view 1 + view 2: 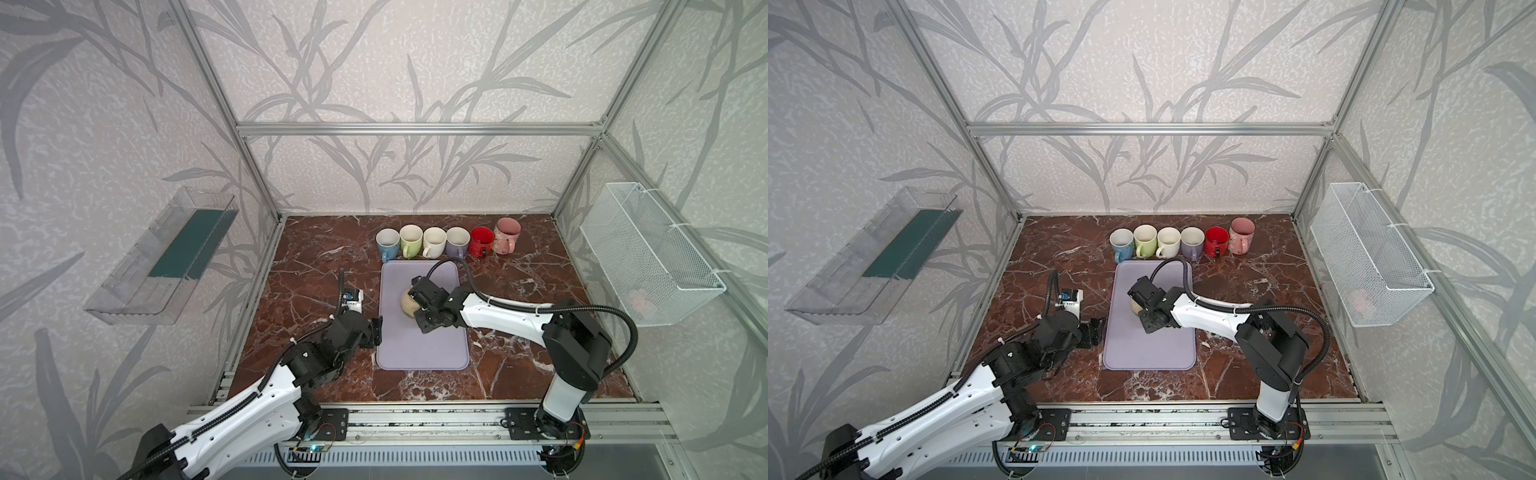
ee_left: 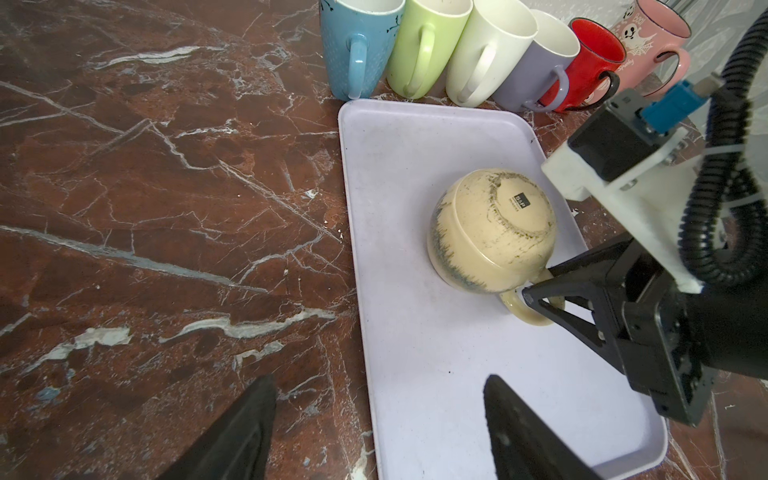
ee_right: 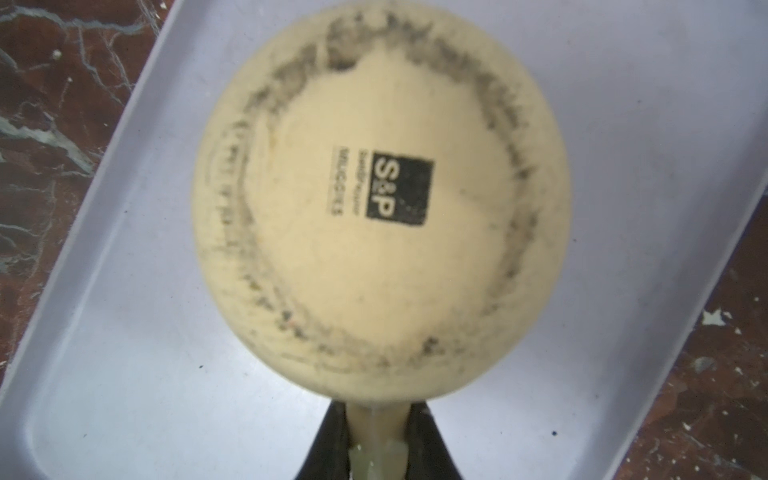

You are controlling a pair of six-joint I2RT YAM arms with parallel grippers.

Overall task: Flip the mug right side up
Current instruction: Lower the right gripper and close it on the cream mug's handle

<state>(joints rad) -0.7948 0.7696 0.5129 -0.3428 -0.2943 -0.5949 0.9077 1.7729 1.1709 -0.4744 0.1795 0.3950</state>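
Right gripper (image 3: pixel 377 412): closed on the handle (image 2: pixel 520 316) of the cream mug (image 3: pixel 380 199), one black finger on each side of it.
Cream mug: upside down, base with a black printed stamp facing up, rim down on the tray (image 2: pixel 399 174). It sits about mid-tray, a little toward the far end, with the handle pointing back toward the right arm. In both top views the gripper covers most of it.
Tray: lavender, rectangular, flat on the table (image 1: pixel 316 249).
Left gripper (image 2: pixel 380 380): jaws wide apart and holding nothing. It straddles the tray's left edge, well apart from the mug.
Row of six mugs (image 1: pixel 433 242): upright, just behind the tray's far edge. Blue, green, white, lavender, red and pink, from left to right.
Table: red-brown marble with white veins.
Left wall: clear bin (image 1: pixel 162 257).
Right wall: wire basket (image 1: pixel 648 253).
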